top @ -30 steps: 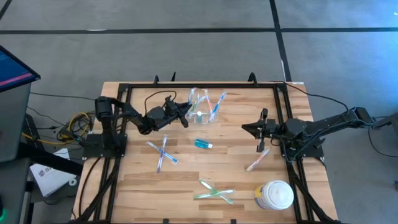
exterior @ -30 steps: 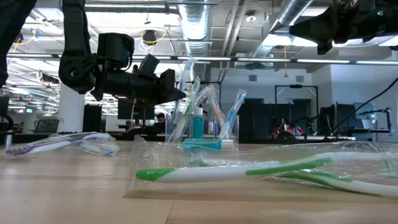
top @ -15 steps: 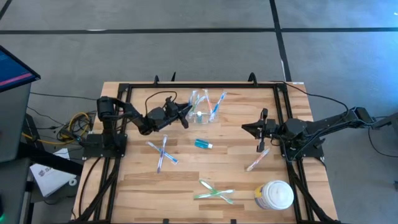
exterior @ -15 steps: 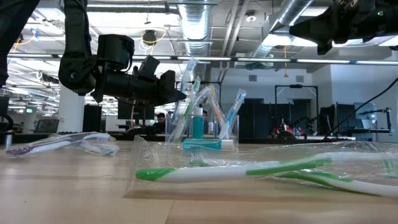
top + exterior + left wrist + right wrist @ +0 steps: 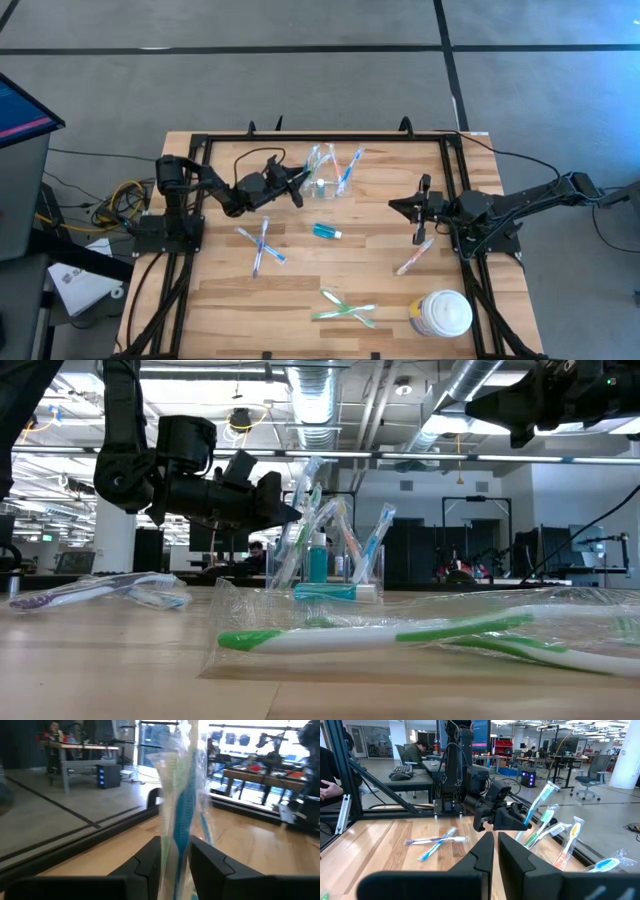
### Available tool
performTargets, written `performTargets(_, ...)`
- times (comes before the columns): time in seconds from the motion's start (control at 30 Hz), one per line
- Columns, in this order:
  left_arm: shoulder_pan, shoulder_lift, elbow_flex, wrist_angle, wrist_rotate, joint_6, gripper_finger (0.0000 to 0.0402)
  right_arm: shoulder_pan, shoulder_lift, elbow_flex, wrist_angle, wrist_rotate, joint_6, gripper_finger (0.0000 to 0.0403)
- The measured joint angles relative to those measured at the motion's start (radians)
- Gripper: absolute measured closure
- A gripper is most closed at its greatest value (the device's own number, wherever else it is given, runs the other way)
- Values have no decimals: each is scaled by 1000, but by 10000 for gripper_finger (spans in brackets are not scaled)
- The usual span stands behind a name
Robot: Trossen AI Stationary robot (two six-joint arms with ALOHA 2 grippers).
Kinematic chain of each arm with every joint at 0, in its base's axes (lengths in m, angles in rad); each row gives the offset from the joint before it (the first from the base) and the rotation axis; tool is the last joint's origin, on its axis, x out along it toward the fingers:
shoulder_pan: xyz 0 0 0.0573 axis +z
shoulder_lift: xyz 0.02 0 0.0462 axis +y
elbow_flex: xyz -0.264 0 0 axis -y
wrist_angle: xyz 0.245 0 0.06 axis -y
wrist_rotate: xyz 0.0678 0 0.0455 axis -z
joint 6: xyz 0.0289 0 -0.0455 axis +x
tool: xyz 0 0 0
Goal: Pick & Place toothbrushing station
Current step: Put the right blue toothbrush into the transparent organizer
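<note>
High view: left gripper pinches a wrapped blue toothbrush just left of the small clear plastic holder near the wooden table's far edge. Right gripper, jaws pressed together, hovers well right of it over bare wood.

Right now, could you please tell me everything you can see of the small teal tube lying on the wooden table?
The small teal tube is a short, squat tube, teal-blue along its body with a whitish end that looks like a cap, pointing toward the right arm's side. It lies flat on the bare wooden table near the middle, on the near side of the clear plastic toothbrush holder. Nothing touches it; both grippers are away from it.
</note>
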Motion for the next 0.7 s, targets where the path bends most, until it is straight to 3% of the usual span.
performTargets(0.7, 14, -1, 0, -48, 10, -13, 312, 0, 0, 1, -13, 0, 3, 386)
